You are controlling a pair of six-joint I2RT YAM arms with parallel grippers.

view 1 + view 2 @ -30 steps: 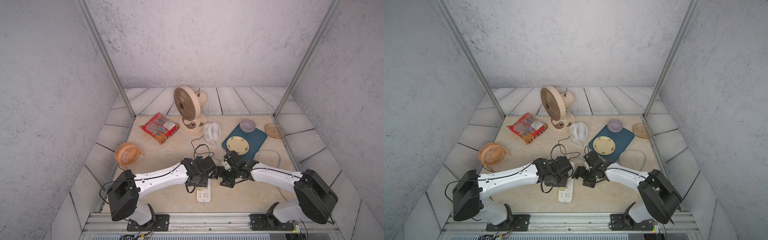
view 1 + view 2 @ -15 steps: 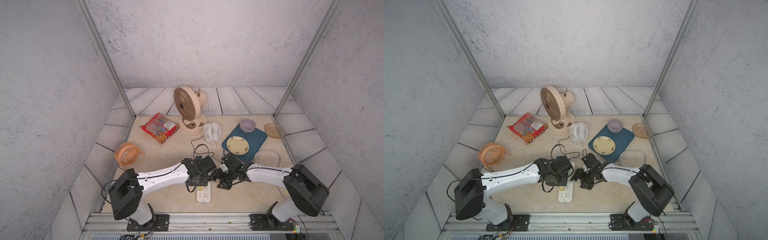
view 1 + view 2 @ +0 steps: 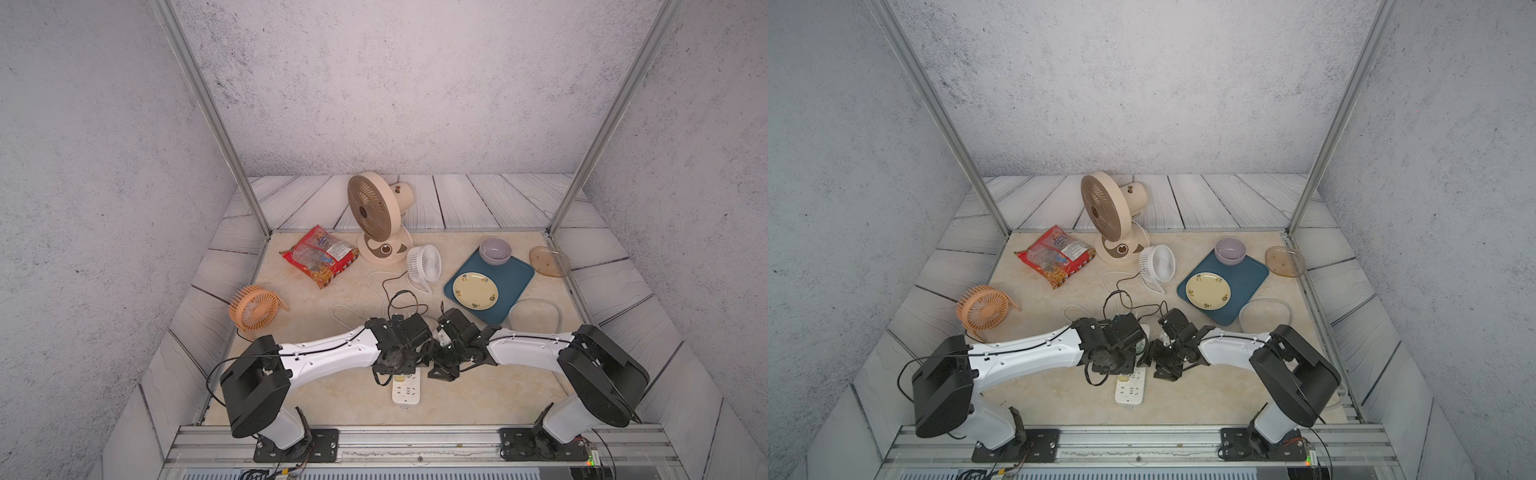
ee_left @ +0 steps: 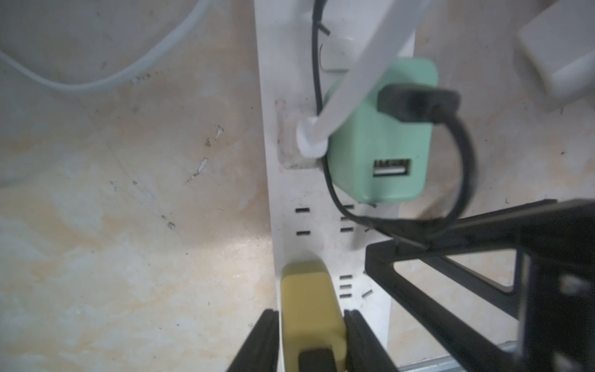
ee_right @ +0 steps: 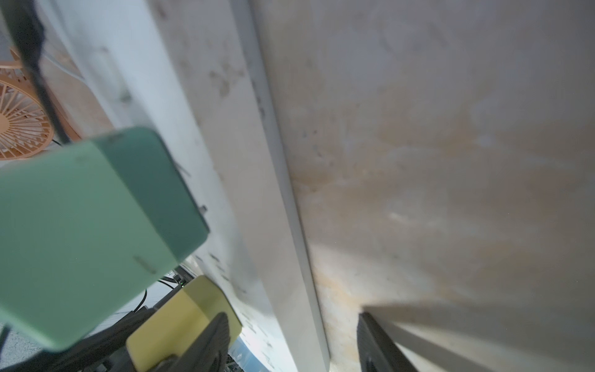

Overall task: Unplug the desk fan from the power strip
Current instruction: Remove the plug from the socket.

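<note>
The white power strip (image 3: 406,388) (image 3: 1130,388) lies at the table's front centre, its far end under both wrists. A yellow plug (image 4: 309,290) (image 5: 180,315), a green adapter (image 4: 383,145) and a white plug (image 4: 296,151) sit in it. My left gripper (image 4: 310,312) is shut on the yellow plug, one finger on each side. My right gripper (image 5: 291,317) is open astride the strip's (image 5: 225,161) long edge, one finger beside the yellow plug and the other over the table. Beige (image 3: 376,220), white (image 3: 424,264) and orange (image 3: 253,307) fans stand behind. Which desk fan's cord reaches the yellow plug is hidden.
A red snack bag (image 3: 320,257) lies at the back left. A blue tray (image 3: 515,274) with a yellow plate (image 3: 475,290) and a lilac bowl (image 3: 494,250) sits at the right, an amber dish (image 3: 549,261) beyond it. Black and white cords (image 3: 386,291) loop behind the wrists.
Both grippers' jaws have narrowed. The right arm has slid left towards the strip, bringing its gripper close against the left one. The left arm has hardly moved.
</note>
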